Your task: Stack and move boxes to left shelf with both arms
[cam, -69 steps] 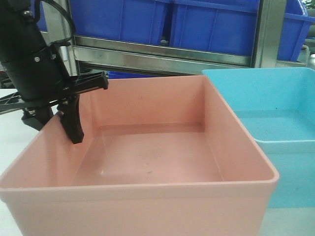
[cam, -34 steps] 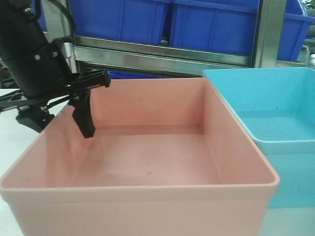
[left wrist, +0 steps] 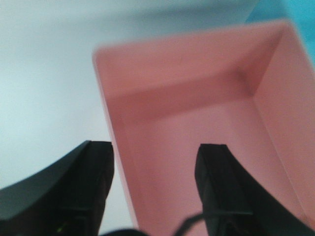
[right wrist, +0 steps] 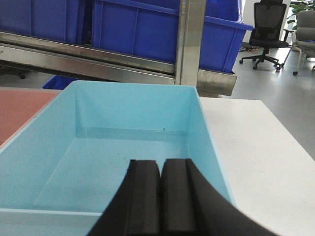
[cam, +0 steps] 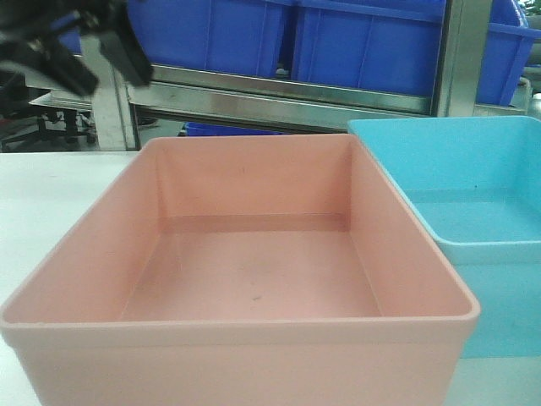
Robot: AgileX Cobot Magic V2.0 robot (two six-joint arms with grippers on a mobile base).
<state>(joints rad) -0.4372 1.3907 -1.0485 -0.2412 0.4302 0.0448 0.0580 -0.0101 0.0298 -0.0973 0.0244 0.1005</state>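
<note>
The left gripper (left wrist: 155, 150) hovers up over the pink tub (cam: 254, 254), jaws wide: one finger above the table (left wrist: 44, 73), the other above the tub's inside. The pink tub sits on the table, with the blue tub (right wrist: 123, 147) just beside it on the right. The right gripper (right wrist: 158, 169) hangs over the blue tub's near rim, jaws pressed together and holding nothing. A steel rack (cam: 279, 97) of bins (cam: 363, 42) stands behind.

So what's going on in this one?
Two empty tubs sit side by side on a white table, not yet stacked. The left end effector hovers open above the left wall of the salmon pink tub, touching nothing. The right end effector is shut and empty, poised at the near rim of the light blue tub.
</note>
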